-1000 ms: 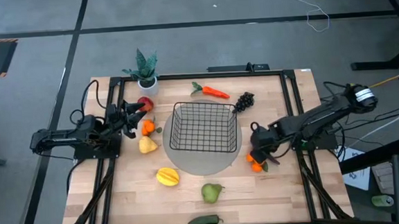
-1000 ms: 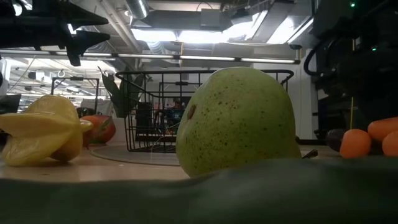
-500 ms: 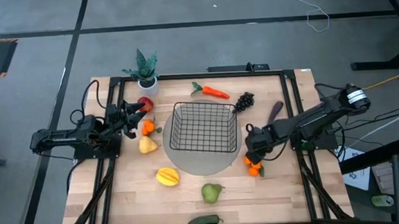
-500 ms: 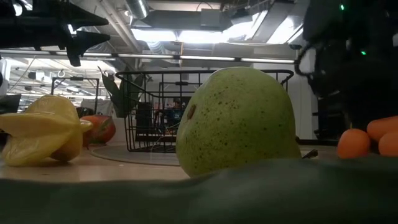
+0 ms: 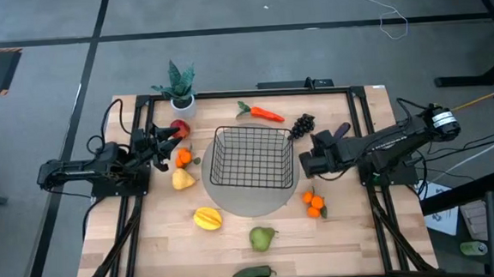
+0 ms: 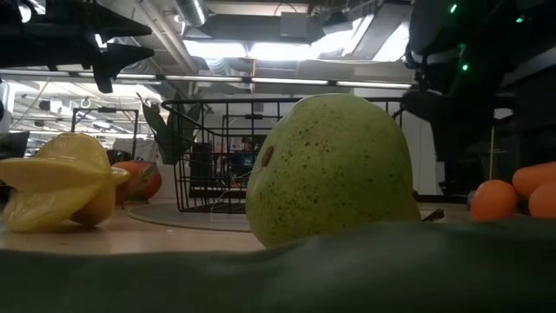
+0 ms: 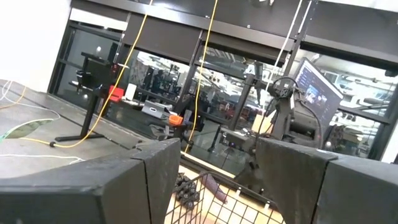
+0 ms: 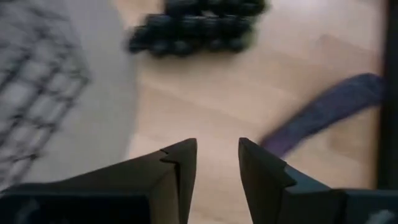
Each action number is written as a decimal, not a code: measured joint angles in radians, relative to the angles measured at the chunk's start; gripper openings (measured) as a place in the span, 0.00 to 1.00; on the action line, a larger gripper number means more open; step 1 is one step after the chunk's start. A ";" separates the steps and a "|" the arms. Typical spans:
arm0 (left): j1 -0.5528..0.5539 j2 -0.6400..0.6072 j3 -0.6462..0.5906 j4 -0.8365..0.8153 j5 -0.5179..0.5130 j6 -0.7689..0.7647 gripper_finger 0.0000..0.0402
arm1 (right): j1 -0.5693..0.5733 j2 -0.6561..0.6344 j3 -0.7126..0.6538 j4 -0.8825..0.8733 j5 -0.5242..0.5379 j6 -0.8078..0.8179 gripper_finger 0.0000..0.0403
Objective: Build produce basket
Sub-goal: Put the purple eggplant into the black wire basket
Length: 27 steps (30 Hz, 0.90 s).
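The black wire basket (image 5: 252, 158) stands on a grey round disc. My right gripper (image 5: 319, 143) hovers open and empty just right of the basket, between it and the purple eggplant (image 5: 341, 134); its wrist view shows the dark grapes (image 8: 199, 25) ahead and the eggplant (image 8: 323, 115) beside them. Three oranges (image 5: 316, 203) lie nearer the near edge. My left gripper (image 5: 163, 144) waits open and raised beside the red apple (image 5: 180, 128), an orange (image 5: 182, 157) and a yellow fruit (image 5: 182, 178). The carrot (image 5: 261, 113) lies beyond the basket.
A yellow star fruit (image 5: 207, 218), a green pear (image 5: 263, 237) and a dark green vegetable (image 5: 253, 273) lie toward the near edge. A potted plant (image 5: 179, 87) stands at the far left corner. Black frame rails run along the table's sides.
My right gripper has risen from beside the three oranges and travelled toward the far edge, ending beside the basket's right wall near the eggplant and grapes. The oranges stay where they were. The left arm has kept still.
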 joint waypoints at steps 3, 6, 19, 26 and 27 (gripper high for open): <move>0.000 0.000 0.000 0.000 0.000 -0.001 0.50 | -0.074 0.000 -0.014 -0.064 -0.049 0.031 0.27; 0.000 0.000 0.000 -0.001 0.000 0.000 0.50 | -0.156 0.000 -0.049 -0.075 -0.115 0.141 0.27; 0.000 0.000 0.000 -0.007 0.001 0.000 0.50 | -0.295 0.001 -0.166 0.135 -0.174 0.287 0.27; 0.000 0.000 0.000 -0.028 0.001 -0.001 0.50 | -0.299 0.000 -0.218 0.175 -0.169 0.339 0.27; 0.000 0.000 0.000 -0.027 0.001 -0.001 0.50 | -0.303 0.000 -0.226 0.177 -0.163 0.343 0.27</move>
